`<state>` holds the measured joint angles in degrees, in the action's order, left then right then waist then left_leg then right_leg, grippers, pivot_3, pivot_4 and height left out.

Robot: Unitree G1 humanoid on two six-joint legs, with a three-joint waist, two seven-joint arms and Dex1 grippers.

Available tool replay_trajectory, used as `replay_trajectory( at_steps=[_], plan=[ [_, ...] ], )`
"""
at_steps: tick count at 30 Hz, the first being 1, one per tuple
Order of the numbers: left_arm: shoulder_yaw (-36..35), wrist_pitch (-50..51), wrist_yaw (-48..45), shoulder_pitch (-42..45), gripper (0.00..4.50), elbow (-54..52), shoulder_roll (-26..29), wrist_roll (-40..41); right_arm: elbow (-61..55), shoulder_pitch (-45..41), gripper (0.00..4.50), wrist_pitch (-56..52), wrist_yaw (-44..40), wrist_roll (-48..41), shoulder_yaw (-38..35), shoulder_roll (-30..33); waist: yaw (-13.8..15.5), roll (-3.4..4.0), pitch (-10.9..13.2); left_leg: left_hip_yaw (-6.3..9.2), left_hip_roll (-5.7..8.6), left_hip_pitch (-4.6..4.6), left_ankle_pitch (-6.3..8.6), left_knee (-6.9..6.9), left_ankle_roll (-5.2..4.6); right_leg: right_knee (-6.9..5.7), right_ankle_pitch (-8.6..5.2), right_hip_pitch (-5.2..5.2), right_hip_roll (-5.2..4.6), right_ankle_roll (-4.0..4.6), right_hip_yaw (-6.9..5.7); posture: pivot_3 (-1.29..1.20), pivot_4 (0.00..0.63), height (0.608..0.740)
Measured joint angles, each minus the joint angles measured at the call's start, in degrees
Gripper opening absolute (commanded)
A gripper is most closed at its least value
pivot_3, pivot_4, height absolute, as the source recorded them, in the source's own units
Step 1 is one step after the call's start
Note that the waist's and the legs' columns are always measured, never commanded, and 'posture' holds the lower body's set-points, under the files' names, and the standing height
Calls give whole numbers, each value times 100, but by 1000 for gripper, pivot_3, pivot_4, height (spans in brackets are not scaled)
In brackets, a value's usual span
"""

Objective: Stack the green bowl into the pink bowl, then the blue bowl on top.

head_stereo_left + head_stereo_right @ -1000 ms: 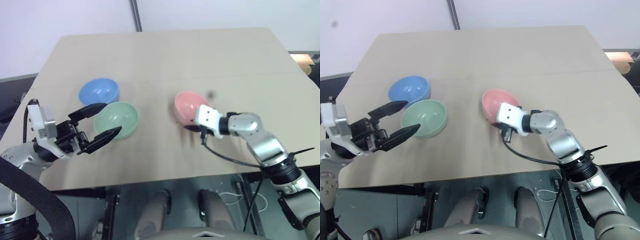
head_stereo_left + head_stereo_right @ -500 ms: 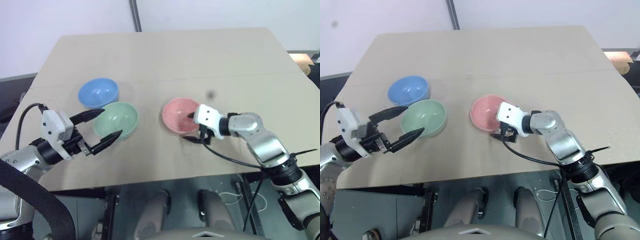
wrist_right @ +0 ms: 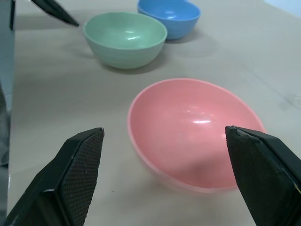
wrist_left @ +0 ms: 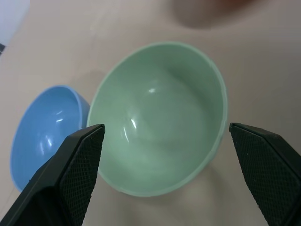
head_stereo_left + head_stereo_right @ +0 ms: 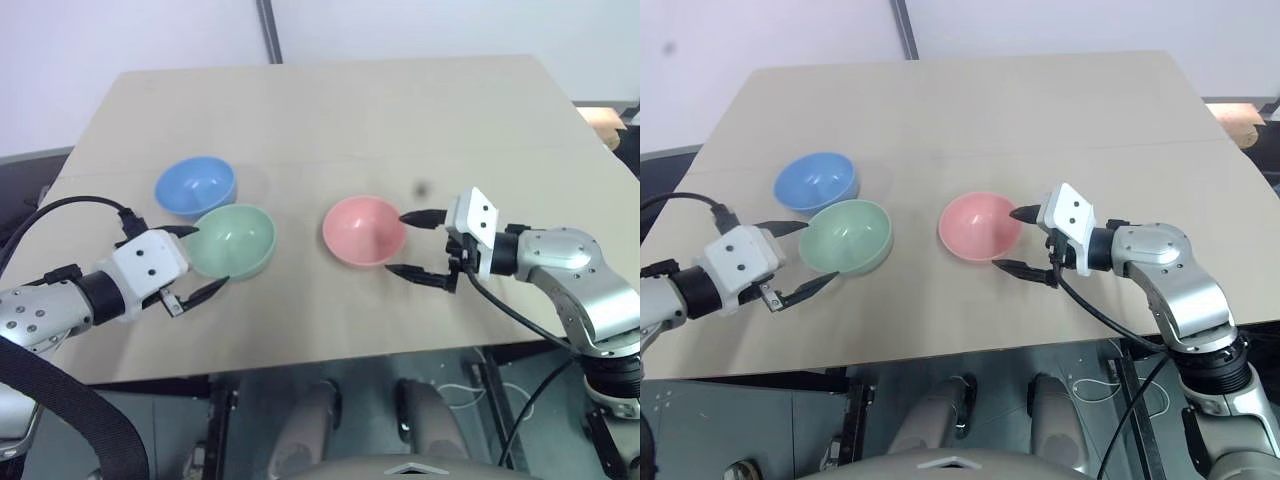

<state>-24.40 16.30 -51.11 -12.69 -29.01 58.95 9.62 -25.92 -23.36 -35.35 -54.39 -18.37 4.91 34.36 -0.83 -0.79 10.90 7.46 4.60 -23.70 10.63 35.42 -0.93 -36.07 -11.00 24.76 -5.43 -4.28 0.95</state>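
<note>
Two sets of jaws stand wide and empty: the left gripper (image 5: 196, 263) frames the green bowl (image 5: 232, 240) just ahead on the desk (image 5: 400, 110), nearest it, while the right gripper (image 5: 418, 246) sits beside the pink bowl (image 5: 364, 230), the blue bowl (image 5: 195, 186) lying behind.

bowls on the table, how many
3. The blue bowl sits far left, the green bowl just beside and nearer, and the pink bowl stands apart near the middle. All are upright, none stacked; nothing seems hidden.
</note>
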Motion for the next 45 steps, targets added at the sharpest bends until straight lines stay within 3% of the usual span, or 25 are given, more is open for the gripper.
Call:
replay_trajectory(
  at_steps=[6,10,12,14,15,17,18,25,31,39,42,45],
  plan=[
    [659,-726,-63,1,4500,355,396,-1110,-30,108,4459,99,98,-122,-70,112,8,0,0,-1,0,-1,0,-6,0,9,5,0,-2,6,0,0,150,740],
    [1343,-981,130,371,3375,816,386,-1675,-158,244,4500,195,82,-301,-149,160,13,-1,1,4,0,-3,0,-7,-1,10,4,-1,-1,-9,-5,0,150,740],
    [1538,-1096,151,599,2341,1057,377,-1824,-295,285,4500,209,41,-459,-176,219,13,-1,1,5,0,-3,0,-7,-1,11,7,-1,-1,-14,-6,0,150,740],
    [1593,-1177,172,736,1654,1153,376,-1893,-346,290,4500,221,21,-566,-209,223,13,-2,1,5,1,-4,0,-7,-1,11,10,-1,-2,-19,-6,0,150,740],
    [1634,-1225,173,875,900,1240,369,-1956,-383,294,4500,232,16,-682,-273,226,10,-2,1,5,1,-3,0,-7,-1,11,10,-1,-2,-19,-6,0,150,740],
    [1676,-1265,166,942,153,1266,355,-1963,-427,295,4500,240,23,-759,-324,229,2,-1,1,5,0,-2,0,-7,-1,11,11,0,-1,-20,-5,0,150,740],
    [1704,-1276,167,989,29,1278,321,-1961,-451,296,4500,246,33,-800,-329,228,4,-2,1,6,0,-2,0,-7,-1,11,12,0,-1,-20,-6,0,150,740],
    [1766,-1368,-124,1393,29,1121,142,-1343,-507,383,4500,350,114,-1109,-388,178,26,-3,0,11,1,-4,-1,-4,-1,11,15,-3,-2,-15,-13,0,150,740],
    [1875,-855,-501,2852,29,835,12,-536,-539,448,4500,572,272,-1418,-743,-40,24,-4,0,13,5,-3,-1,2,-2,10,17,-9,0,-21,-17,0,150,740],
    [3547,-1003,-1583,4858,29,1621,-795,-414,-908,1047,4500,822,655,-1431,-1085,35,7,-5,0,5,8,-3,-2,12,-3,8,30,-11,7,-18,-4,0,150,740],
    [3902,-1448,-1948,5182,943,2045,-1045,-495,-1035,1323,4500,829,827,-1382,-1300,139,7,-6,-1,3,7,-3,-2,15,-3,7,31,-11,8,-18,-2,0,150,740],
    [4204,-2124,-2309,5562,2228,2630,-1359,-579,-1256,1660,4500,828,1044,-1348,-1490,206,6,-6,-1,2,6,-3,-2,20,-4,6,31,-12,8,-19,0,0,150,740]
  ],
)
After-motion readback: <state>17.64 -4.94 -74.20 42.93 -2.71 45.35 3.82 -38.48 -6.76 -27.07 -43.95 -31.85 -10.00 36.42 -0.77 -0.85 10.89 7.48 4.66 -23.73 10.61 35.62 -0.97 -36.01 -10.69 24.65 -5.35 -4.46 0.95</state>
